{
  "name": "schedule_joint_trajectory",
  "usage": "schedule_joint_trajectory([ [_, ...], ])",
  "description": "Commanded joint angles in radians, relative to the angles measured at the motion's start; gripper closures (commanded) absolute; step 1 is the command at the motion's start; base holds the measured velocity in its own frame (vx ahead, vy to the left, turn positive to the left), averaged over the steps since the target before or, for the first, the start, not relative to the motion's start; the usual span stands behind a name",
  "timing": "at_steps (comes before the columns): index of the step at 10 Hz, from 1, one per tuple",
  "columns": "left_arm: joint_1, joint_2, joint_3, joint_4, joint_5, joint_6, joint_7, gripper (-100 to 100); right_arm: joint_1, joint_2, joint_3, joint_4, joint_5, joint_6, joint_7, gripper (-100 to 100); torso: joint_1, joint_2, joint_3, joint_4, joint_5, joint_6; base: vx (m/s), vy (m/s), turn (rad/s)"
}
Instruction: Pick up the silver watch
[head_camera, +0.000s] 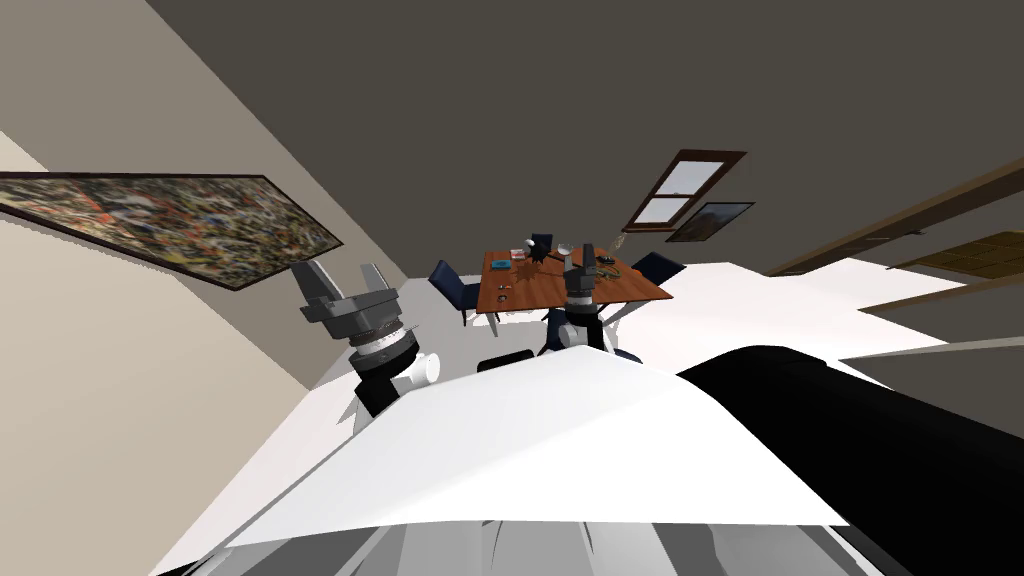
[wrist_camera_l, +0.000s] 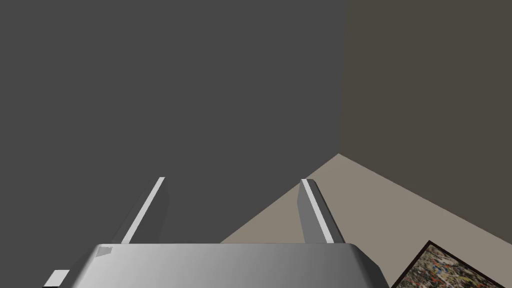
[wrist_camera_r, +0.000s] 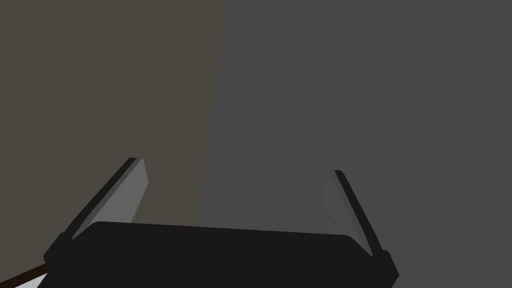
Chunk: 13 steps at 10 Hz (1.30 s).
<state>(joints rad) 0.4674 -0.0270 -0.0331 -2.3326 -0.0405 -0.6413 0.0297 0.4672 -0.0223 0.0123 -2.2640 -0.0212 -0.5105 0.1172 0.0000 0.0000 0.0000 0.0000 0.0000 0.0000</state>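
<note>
Head view: the left gripper (head_camera: 343, 282), blade fingers spread apart, is raised close by. Farther off, the right gripper (head_camera: 580, 256), likewise spread, shows against a brown wooden table (head_camera: 530, 287). Small items lie beside it, and the silver watch is too small to pick out. Left wrist view: fingers (wrist_camera_l: 316, 212) parted. Right wrist view: fingers (wrist_camera_r: 131, 192) parted.

Dim, flat light through my wide head lens: walls splay and tilt toward the corners, and the white floor (head_camera: 760, 290) beside my right gripper (head_camera: 580, 250) glares. Beyond my left gripper (wrist_camera_l: 233, 180), a dark grey plane (wrist_camera_l: 175, 75) sits even and shadowless; its fingers (wrist_camera_l: 316, 210) catch bright edge strips.
</note>
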Motion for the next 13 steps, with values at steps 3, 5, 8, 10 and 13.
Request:
schedule_joint_trajectory([
  [3, 0.0, 0.0, 0.0, 0.0, 0.0, 0.0, 0.0, 0, -0.04, -0.082, -0.001, 0.073, -0.045, 0.059, -0.061, -100, 0.001, -0.001, -0.001, 0.0, 0.0, 0.0, 0.022, 0.022, -0.028],
  [5, 0.0, 0.0, 0.0, 0.0, 0.0, 0.0, 0.0, 0, -0.065, -0.102, -0.002, 0.116, -0.074, 0.097, -0.099, -100, 0.002, -0.003, -0.002, -0.001, 0.0, 0.0, 0.048, 0.043, -0.031],
  [8, 0.0, 0.0, 0.0, 0.0, 0.0, 0.0, 0.0, 0, -0.108, -0.124, -0.004, 0.192, -0.126, 0.163, -0.168, -100, 0.002, -0.003, -0.002, -0.001, 0.0, 0.0, 0.033, 0.033, -0.036],
  [10, 0.0, 0.0, 0.0, 0.0, 0.0, 0.0, 0.0, 0, -0.141, -0.134, -0.005, 0.245, -0.165, 0.213, -0.221, -100, 0.002, -0.003, -0.002, -0.001, 0.0, 0.0, 0.043, 0.041, -0.048],
  [13, 0.0, 0.0, 0.0, 0.0, 0.0, 0.0, 0.0, 0, -0.194, -0.141, -0.007, 0.343, -0.229, 0.291, -0.303, -100, 0.003, -0.004, -0.002, -0.001, 0.001, 0.0, 0.049, 0.049, -0.041],
])
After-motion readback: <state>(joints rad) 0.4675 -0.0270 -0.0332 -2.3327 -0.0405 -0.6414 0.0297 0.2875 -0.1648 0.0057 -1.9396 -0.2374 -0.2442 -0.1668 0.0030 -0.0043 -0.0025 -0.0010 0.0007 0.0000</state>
